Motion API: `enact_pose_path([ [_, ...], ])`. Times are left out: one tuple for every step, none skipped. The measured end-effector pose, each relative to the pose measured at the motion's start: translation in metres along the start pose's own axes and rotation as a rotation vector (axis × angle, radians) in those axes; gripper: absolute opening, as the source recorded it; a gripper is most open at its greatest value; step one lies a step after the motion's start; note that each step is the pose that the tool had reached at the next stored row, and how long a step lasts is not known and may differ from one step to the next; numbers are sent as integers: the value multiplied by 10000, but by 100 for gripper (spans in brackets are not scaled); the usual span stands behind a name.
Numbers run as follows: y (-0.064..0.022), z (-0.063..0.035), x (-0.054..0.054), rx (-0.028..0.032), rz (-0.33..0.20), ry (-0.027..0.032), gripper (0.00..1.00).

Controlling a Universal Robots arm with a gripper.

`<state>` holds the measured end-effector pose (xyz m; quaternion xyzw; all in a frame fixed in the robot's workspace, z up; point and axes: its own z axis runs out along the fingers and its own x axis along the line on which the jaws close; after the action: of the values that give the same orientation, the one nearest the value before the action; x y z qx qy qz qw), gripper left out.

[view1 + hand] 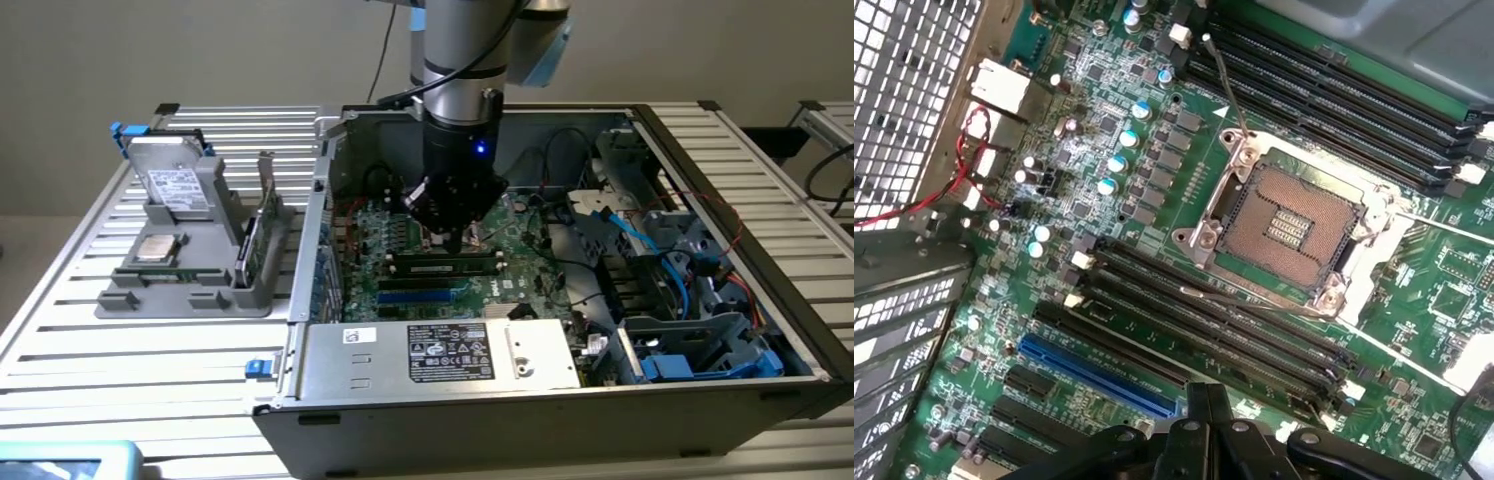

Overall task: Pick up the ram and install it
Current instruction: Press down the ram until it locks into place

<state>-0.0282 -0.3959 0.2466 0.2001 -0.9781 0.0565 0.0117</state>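
Now jaws (451, 238) closed, just above ram (445, 266) seated in slot

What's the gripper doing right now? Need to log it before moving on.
Gripper: closed, holding nothing visible, its tip just above the ram lying in a motherboard slot.

Lab bench: slatted aluminium table (80, 340), opened computer case (534, 400), parts fixture (187, 290).

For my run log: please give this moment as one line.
end effector: shut, inside computer case | ram: lying in motherboard slot just below end effector | holding: unclear
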Motion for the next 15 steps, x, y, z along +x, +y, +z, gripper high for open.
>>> enact_pose_path([
  [0, 0, 0, -1, 124, 3, 11],
  [0, 0, 0, -3, 251, 7, 11],
  [0, 0, 0, -4, 377, 11, 11],
  [0, 0, 0, -6, 506, 14, 11],
  [0, 0, 0, -8, 632, 16, 11],
  [0, 0, 0, -8, 768, 18, 11],
  [0, 0, 0, -8, 881, 18, 11],
  [0, 0, -1, -6, 1000, 10, 11],
  [0, 1, -1, -4, 1115, 1, 11],
  [0, 1, -1, -1, 1226, -13, 11],
  [0, 1, -1, 3, 1344, -23, 11],
  [0, 0, -1, 8, 1459, -30, 11],
  [0, 0, 0, 10, 1580, -34, 11],
  [0, 0, 0, 11, 1694, -38, 11],
  [0, 0, 0, 12, 1810, -39, 11],
])
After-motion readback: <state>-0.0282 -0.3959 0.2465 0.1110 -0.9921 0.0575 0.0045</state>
